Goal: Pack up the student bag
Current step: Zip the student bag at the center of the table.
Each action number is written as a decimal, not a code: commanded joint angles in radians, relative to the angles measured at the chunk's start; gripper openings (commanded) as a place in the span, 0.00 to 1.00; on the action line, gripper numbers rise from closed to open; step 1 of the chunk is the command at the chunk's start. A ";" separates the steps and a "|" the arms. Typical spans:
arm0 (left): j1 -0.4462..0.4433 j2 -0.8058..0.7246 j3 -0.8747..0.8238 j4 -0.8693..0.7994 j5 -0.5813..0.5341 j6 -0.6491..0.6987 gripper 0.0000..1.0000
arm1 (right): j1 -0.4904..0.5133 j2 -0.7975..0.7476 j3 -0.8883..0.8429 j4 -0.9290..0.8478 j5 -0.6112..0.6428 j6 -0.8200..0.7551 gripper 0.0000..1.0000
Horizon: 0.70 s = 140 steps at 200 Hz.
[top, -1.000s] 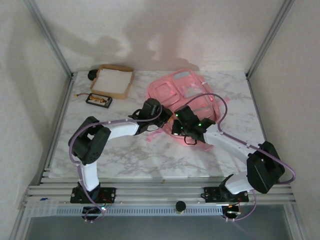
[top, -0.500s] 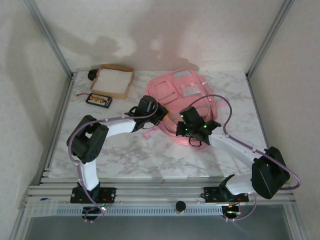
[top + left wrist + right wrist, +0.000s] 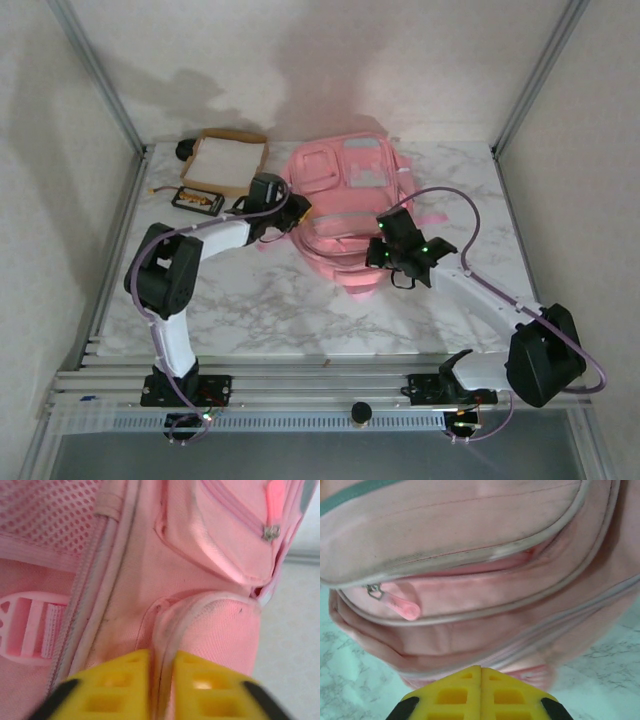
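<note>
– On the table, back-centre, that's the student bag (image 3: 345, 205)?
– Yep. It lies flat on the marble table (image 3: 270, 310), front pockets up, pale blue-grey panel at the far end, one short end toward the arms.

– Left gripper (image 3: 161, 660)?
– At the bag's left side. Wrist cam: yellow fingers w/ a thin gap, and a pale piping seam of the bag runs straight into that gap. Pinched or just lying btw them, can't tell. A zipped pocket (image 3: 220, 535) sits just past the tips and pink mesh (image 3: 45, 510) is up-left.

– Right gripper (image 3: 481, 670)?
– At the bag's near-right edge. Fingers are pressed together, one thin line btw them. The bag's rounded end sits right beyond the tips, and a pink zip pull (image 3: 402, 607) hangs at the left of a pocket seam.

– Other stuff?
– Tan cardboard tray (image 3: 232, 134) at back-left, just a small gap from the bag, something pale inside. Small dark case (image 3: 197, 200) just beside the tray's near edge. Can't make out what's in it, too small.
</note>
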 commanded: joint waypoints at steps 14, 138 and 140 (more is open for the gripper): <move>-0.036 -0.105 -0.113 0.136 -0.007 -0.106 0.43 | 0.007 0.024 0.008 0.055 -0.060 -0.037 0.00; -0.106 -0.131 -0.184 0.144 -0.091 -0.201 0.43 | 0.155 0.335 0.145 0.280 0.113 -0.303 0.42; -0.106 -0.130 -0.181 0.143 -0.091 -0.198 0.43 | 0.155 0.336 0.149 0.278 0.121 -0.304 0.42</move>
